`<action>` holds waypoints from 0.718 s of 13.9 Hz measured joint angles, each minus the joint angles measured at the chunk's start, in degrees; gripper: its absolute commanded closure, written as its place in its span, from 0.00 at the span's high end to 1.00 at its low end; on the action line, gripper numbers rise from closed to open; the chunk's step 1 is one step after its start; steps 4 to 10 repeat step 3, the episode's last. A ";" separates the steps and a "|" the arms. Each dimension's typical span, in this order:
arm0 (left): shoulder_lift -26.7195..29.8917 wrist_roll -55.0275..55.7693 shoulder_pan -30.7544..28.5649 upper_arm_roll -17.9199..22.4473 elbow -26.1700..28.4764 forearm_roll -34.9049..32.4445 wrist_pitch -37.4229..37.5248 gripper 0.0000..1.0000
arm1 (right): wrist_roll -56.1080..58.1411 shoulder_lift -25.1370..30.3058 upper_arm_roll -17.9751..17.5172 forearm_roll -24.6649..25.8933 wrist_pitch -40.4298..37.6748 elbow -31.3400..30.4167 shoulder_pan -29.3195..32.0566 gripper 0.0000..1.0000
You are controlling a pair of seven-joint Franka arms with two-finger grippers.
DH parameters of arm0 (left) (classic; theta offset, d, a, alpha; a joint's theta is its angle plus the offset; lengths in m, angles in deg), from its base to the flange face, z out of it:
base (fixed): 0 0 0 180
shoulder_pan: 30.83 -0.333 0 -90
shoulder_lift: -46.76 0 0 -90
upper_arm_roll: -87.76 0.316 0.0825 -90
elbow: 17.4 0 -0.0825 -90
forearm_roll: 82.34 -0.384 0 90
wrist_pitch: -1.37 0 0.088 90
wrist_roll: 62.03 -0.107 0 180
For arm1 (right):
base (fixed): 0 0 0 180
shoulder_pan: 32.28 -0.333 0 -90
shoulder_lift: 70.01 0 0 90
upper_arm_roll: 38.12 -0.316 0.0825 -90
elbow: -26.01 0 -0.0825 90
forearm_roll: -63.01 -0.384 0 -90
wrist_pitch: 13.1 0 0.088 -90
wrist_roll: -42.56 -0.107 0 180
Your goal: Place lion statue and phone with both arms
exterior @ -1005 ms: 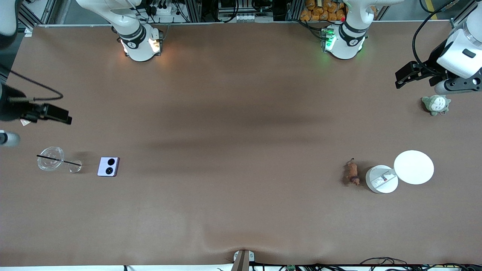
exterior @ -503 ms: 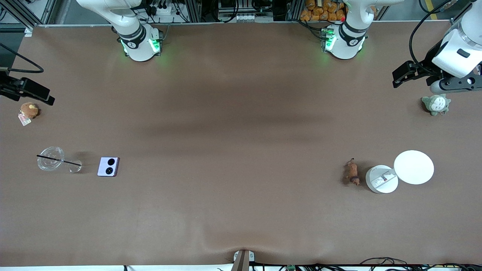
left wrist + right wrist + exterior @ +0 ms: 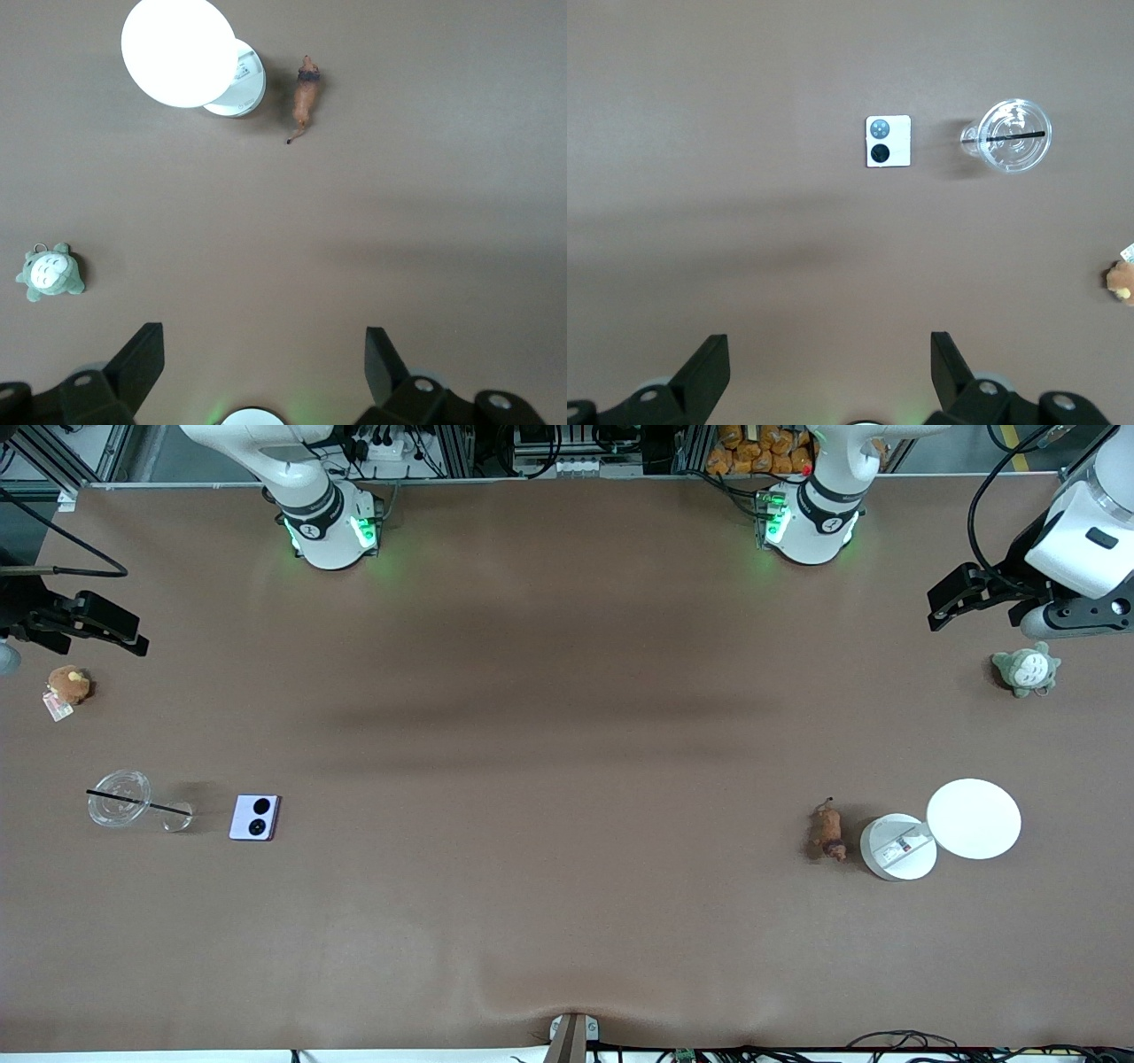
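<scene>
The lion statue (image 3: 827, 833), a tiny reddish-brown figurine with a thin tail, lies on the table beside a white round container (image 3: 897, 848). It also shows in the left wrist view (image 3: 306, 93). The lavender phone (image 3: 255, 817) lies flat, camera circles up, beside a clear cup (image 3: 120, 799); it also shows in the right wrist view (image 3: 888, 142). My left gripper (image 3: 946, 600) (image 3: 263, 359) is open and empty, high over the table by the grey-green plush (image 3: 1026, 670). My right gripper (image 3: 115, 629) (image 3: 829, 359) is open and empty, high over the table by the brown plush (image 3: 68, 685).
A white disc (image 3: 973, 818) lies against the white container. The clear cup has a black straw across its top (image 3: 1010, 146). The brown plush with a tag and the grey-green plush (image 3: 51, 274) sit at the two ends of the table. The brown table mat (image 3: 567, 779) is bare in the middle.
My right gripper has moved away from over the brown plush, which now shows. My left gripper has shifted only slightly. The lion statue and phone have not moved.
</scene>
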 measured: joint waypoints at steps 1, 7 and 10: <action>0.00 0.00 0.00 0.00 0.00 0.00 0.00 1.00 | 0.19 0.01 0.00 0.01 0.08 0.00 0.00 1.00; 0.00 0.00 0.00 0.00 0.00 0.00 0.00 1.00 | 0.36 0.02 0.00 0.02 0.17 0.00 0.00 1.00; 0.00 0.00 0.00 0.00 0.00 0.00 0.00 1.00 | 0.36 0.02 0.00 0.02 0.17 0.00 0.00 1.00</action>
